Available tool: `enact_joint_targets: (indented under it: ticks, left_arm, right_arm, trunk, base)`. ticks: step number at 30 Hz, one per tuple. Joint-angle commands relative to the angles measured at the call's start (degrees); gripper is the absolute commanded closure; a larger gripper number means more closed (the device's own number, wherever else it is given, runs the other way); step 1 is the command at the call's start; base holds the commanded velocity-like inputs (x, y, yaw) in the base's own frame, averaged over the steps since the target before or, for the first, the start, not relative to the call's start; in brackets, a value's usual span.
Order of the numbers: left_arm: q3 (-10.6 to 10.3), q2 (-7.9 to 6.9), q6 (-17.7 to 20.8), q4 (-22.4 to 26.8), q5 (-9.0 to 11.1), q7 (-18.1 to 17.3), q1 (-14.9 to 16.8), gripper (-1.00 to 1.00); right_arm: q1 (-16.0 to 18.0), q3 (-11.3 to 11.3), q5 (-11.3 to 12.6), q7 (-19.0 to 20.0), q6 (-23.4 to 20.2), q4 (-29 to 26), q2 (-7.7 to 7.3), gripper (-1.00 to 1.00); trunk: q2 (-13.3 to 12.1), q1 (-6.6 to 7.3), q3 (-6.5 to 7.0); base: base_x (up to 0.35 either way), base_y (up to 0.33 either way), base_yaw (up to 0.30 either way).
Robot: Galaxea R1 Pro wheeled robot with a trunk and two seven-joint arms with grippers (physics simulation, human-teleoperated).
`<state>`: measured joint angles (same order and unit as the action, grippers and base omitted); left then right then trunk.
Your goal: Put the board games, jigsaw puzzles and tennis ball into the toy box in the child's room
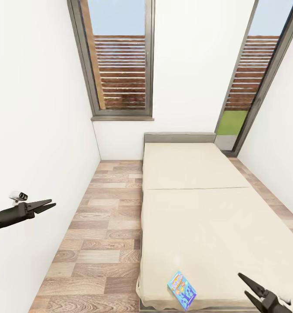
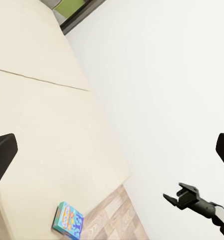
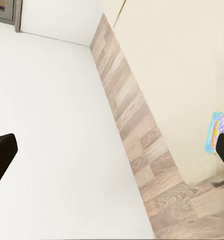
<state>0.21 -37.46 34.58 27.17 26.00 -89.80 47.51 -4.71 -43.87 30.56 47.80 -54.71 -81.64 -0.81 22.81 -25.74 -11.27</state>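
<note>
Head view is looking down a narrow room with white walls (image 1: 38, 108), two tall dark-framed windows (image 1: 120, 61) and a wood-plank floor (image 1: 103, 226). The cream-covered bed (image 1: 198, 208) is stretching away toward its grey headboard (image 1: 179, 138). One blue board game (image 1: 181, 290) with yellow cartoon print is lying flat at the bed's near edge — its long axis is running diagonally, one corner pointing toward the foot of the bed. The right gripper (image 1: 247, 287) is hovering just beside the game on its right, not touching it, its two fingers spreading wide. The left gripper (image 1: 51, 204) is hanging over the floor well apart from the game, at the far left — its fingers are parted wide.
</note>
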Motion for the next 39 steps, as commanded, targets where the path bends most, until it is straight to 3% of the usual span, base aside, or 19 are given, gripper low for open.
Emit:
enact_joint_targets:
  ticks: [1, 5, 10, 12, 14, 16, 21, 31, 39]
  left_arm:
    - [-0.03, -0.02, 0.6, -0.01, 0.01, -0.2, 0.04, -1.0]
    - [-0.03, 0.08, 0.59, -0.01, 0.01, -0.2, 0.04, -1.0]
    - [-0.03, 0.22, 0.61, -0.01, 0.03, -0.2, 0.04, -1.0]
    - [-0.03, 0.26, 0.6, -0.01, 0.06, -0.2, 0.04, -1.0]
    - [-0.03, 0.27, 0.63, -0.01, 0.05, -0.2, 0.04, -1.0]
    - [-0.03, 0.28, 0.64, -0.01, 0.05, -0.2, 0.04, -1.0]
    - [-0.03, 0.28, 0.66, -0.01, 0.12, -0.2, 0.04, -1.0]
    - [-0.03, 0.17, 0.89, -0.01, 0.24, -0.2, 0.04, -1.0]
    - [0.04, -0.11, 1.15, -0.01, 0.35, -0.2, 0.04, -1.0]
  right_arm:
    - [-0.65, -0.23, 0.15, 0.24, 0.17, 0.92, -0.69, -1.0]
    - [-2.4, -0.5, 0.19, 0.47, 5.84, 10.14, -4.89, -1.0]
    - [-2.8, 0.78, -0.02, 0.54, 13.91, 22.8, -7.56, -1.0]
    - [-2.38, 3.98, -1.09, 0.46, 19.75, 30.76, -9.48, -1.0]
    - [-1.44, 6.4, -1.77, 0.36, 21.63, 33.29, -10.2, -1.0]
    - [-0.24, 8.48, -2.16, 0.25, 22.64, 34.58, -10.53, -1.0]
    - [1.41, 10.4, -2.12, 0.14, 23.48, 35.64, -10.47, -1.0]
    - [3.95, 11.08, -1.72, -0.13, 24.71, 37.29, -9.83, -1.0]
    - [10.6, 11.17, -2.4, -0.16, 25.1, 47.52, -10.13, -1.0]
  trunk:
    - [0.1, -0.04, -0.09]
    - [0.1, -0.04, -0.09]
    - [0.1, -0.04, -0.09]
    - [0.1, -0.04, -0.09]
    - [0.1, -0.04, -0.09]
    - [0.1, -0.04, -0.09]
    - [0.1, -0.04, -0.09]
    - [0.1, -0.04, -0.09]
    - [0.1, -0.04, -0.09]
  base:
    - [0.0, 0.0, 0.0]
    - [0.0, 0.0, 0.0]
    - [0.0, 0.0, 0.0]
    - [0.0, 0.0, 0.0]
    - [0.0, 0.0, 0.0]
    - [0.0, 0.0, 0.0]
    - [0.0, 0.0, 0.0]
    - [0.0, 0.0, 0.0]
    - [0.0, 0.0, 0.0]
